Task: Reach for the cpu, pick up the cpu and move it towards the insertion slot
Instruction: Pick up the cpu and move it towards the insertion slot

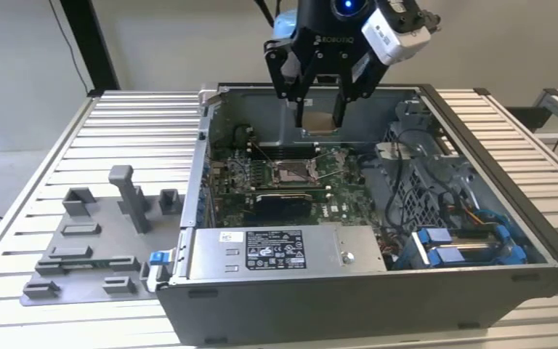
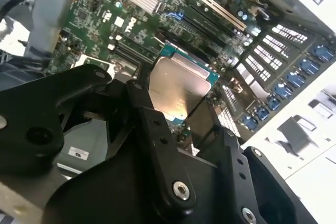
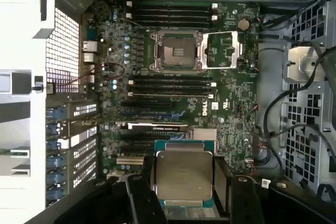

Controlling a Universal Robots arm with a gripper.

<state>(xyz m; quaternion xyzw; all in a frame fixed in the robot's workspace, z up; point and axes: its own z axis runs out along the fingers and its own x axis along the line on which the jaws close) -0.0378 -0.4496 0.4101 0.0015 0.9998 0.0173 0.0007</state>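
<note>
Arm raised, hand apparently clamped shut

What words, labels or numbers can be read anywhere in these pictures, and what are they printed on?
Nothing reads clearly enough to quote.
White label on the grey metal box: print too small.
Pale lettering on the end effector body: blurred.
White markings on the motherboard: too small.
Top of the cpu, held in the end effector: no readable print.

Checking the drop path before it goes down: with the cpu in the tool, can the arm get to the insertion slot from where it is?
Probably yes. The tool grips the cpu above the open case; the insertion slot lies uncovered, nothing between.
</note>
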